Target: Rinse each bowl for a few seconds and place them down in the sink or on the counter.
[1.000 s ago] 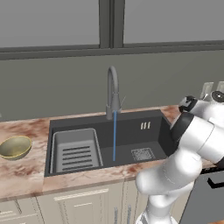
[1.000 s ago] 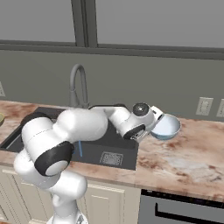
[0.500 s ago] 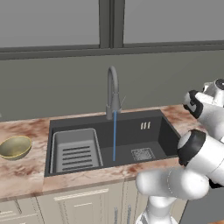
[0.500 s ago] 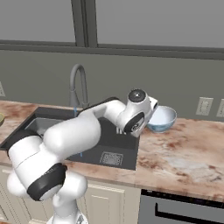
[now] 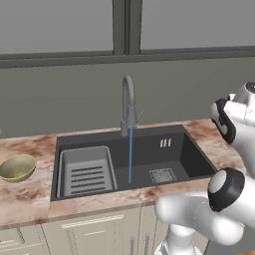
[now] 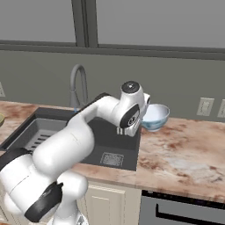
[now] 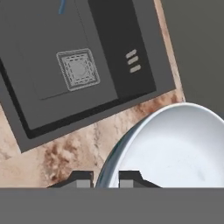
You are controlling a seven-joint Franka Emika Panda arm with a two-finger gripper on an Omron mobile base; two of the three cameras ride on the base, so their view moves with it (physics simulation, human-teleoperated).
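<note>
No readable text, labels, brand names, numbers or signs appeared anywhere in these views.
</note>
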